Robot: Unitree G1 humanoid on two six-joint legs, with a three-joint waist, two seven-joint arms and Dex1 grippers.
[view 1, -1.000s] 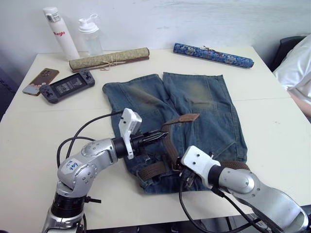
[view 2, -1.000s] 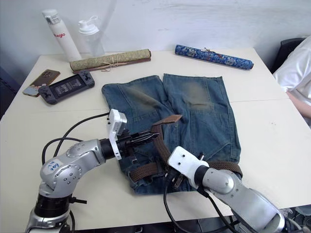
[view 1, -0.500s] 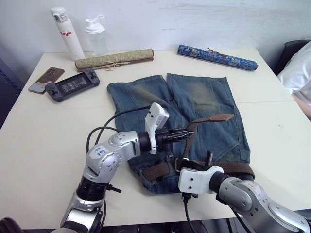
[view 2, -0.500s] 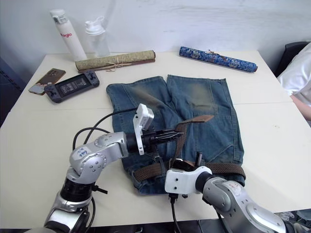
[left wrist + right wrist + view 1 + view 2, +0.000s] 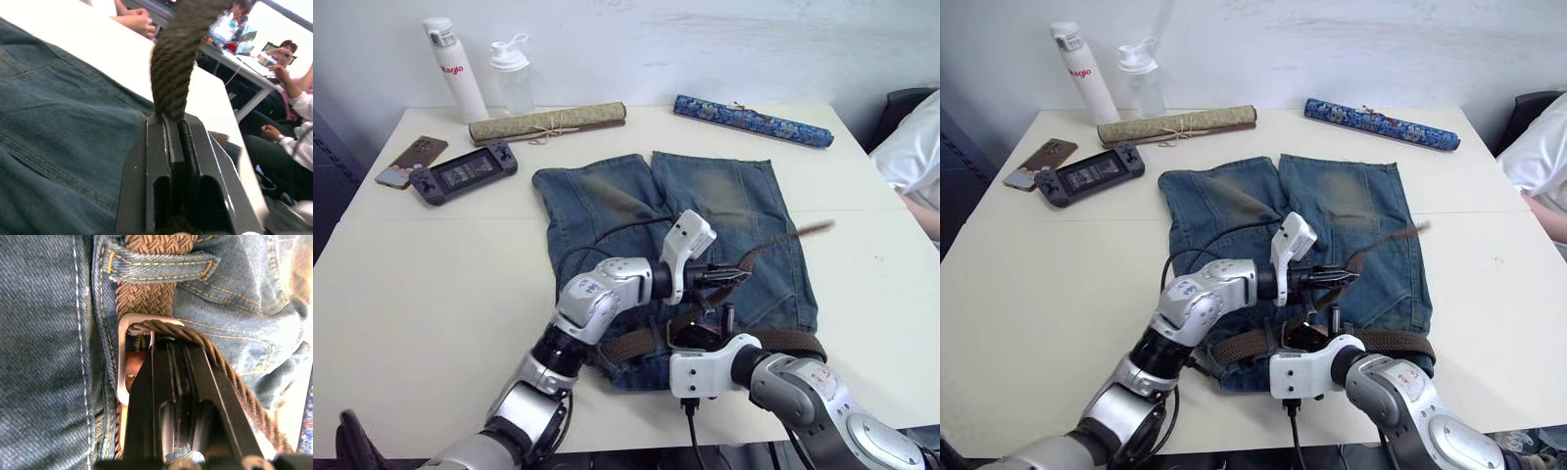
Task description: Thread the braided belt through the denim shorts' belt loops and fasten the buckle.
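Fingers of the left gripper clamp the braided belt along its free length, which rises toward the robot's right. Fingers of the right gripper are pressed together at the buckle, the strap already through its frame. Denim shorts lie flat on the table, belt under a belt loop.

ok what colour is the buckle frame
Silver metal; the buckle shows best in the right wrist view, with the brown braided belt running through it.
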